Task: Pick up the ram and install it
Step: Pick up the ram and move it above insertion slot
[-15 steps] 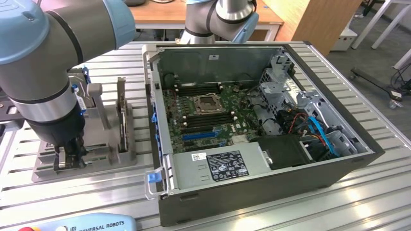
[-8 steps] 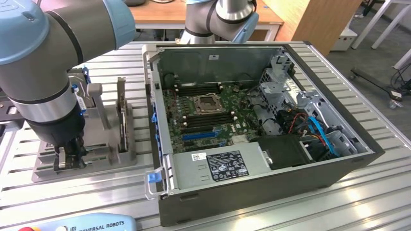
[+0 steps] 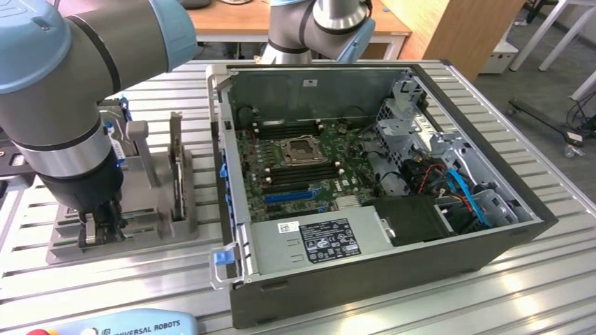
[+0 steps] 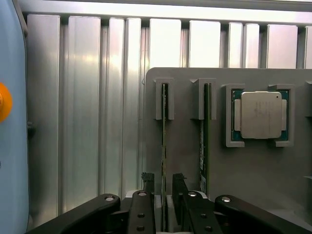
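Note:
The ram [image 4: 164, 136] is a thin green stick standing on edge in a slot of the grey holder [image 4: 243, 170]. A second stick like it [image 4: 205, 131] stands in the neighbouring slot. My gripper [image 4: 164, 179] is lowered over the first stick, with one black finger [image 4: 147, 181] on each side of it. A narrow gap shows at both sides, so the jaws are open and straddle the ram. In the exterior view the gripper [image 3: 100, 227] hangs low over the holder [image 3: 177, 209], at that view's left of the open computer case [image 3: 373, 279].
A square silver processor [image 4: 261, 115] lies in the holder beside the sticks. Inside the case are the motherboard [image 3: 279, 174], its processor socket [image 3: 303, 150], memory slots [image 3: 279, 129] and a power supply [image 3: 317, 241]. A light-blue pendant [image 3: 121, 324] lies at the table's front edge.

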`<state>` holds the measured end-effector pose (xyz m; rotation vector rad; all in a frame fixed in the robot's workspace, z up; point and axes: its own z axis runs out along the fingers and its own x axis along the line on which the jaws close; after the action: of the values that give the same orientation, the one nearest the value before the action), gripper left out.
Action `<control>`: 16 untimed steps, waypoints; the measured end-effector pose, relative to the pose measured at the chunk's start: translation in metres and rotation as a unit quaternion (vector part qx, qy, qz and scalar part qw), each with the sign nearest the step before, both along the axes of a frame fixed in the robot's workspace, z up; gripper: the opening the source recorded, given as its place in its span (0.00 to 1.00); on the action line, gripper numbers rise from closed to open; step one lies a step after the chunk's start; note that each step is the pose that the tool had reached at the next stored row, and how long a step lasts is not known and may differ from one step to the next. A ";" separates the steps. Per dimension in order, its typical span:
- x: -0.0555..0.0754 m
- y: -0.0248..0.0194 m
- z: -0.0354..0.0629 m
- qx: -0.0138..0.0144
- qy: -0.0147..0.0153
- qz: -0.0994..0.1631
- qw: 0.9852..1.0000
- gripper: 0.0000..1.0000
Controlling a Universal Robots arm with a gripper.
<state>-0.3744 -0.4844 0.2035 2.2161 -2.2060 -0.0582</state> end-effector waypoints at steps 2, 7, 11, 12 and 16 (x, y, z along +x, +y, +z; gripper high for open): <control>0.000 0.0000 -0.0010 0.000 0.000 0.000 1.000 0.29; 0.001 0.0000 -0.0017 0.000 0.000 0.000 1.000 0.29; 0.002 0.0000 -0.0017 0.000 0.000 0.000 1.000 0.29; 0.003 0.0000 -0.0017 0.000 0.000 0.000 1.000 0.29; 0.005 0.0000 -0.0018 0.000 0.000 0.000 1.000 0.29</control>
<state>-0.3697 -0.4844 0.2018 2.2159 -2.2059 -0.0583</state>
